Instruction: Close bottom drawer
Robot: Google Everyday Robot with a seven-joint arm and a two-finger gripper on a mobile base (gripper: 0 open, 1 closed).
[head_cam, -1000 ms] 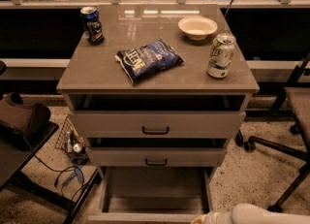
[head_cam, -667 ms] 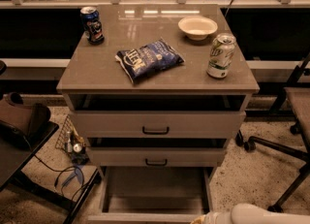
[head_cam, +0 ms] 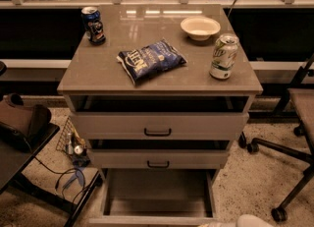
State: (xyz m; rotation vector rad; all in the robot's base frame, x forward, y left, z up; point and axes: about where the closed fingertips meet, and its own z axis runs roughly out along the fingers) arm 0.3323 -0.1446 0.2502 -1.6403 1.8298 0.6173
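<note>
In the camera view, a grey-beige cabinet (head_cam: 98, 71) stands on a speckled floor (head_cam: 250, 182) with all three of its drawers out to some degree. The bottom drawer (head_cam: 157, 194) is pulled far out towards the camera, its deep rectangular tray bare inside, and its front runs along the lower edge of the view. The middle drawer (head_cam: 158, 158) above it sits slightly proud of the cabinet, and the top drawer (head_cam: 157, 124) sticks out a little as well; each shows a small black bar handle. On the cabinet top a blue soda can (head_cam: 92, 24) stands upright at the back left, a blue chip bag (head_cam: 151, 60) lies flat near the middle, a white bowl (head_cam: 200, 27) sits at the back right, and a green-and-white can (head_cam: 224, 56) stands upright near the right edge. The gripper (head_cam: 230, 222) shows only as a pale sliver at the bottom edge, just right of the bottom drawer's front corner; its grip state is not discernible. A wire basket (head_cam: 68, 140) of small items sits on the floor left of the cabinet, and an office chair's wheeled base (head_cam: 274, 147) stands to the right.
</note>
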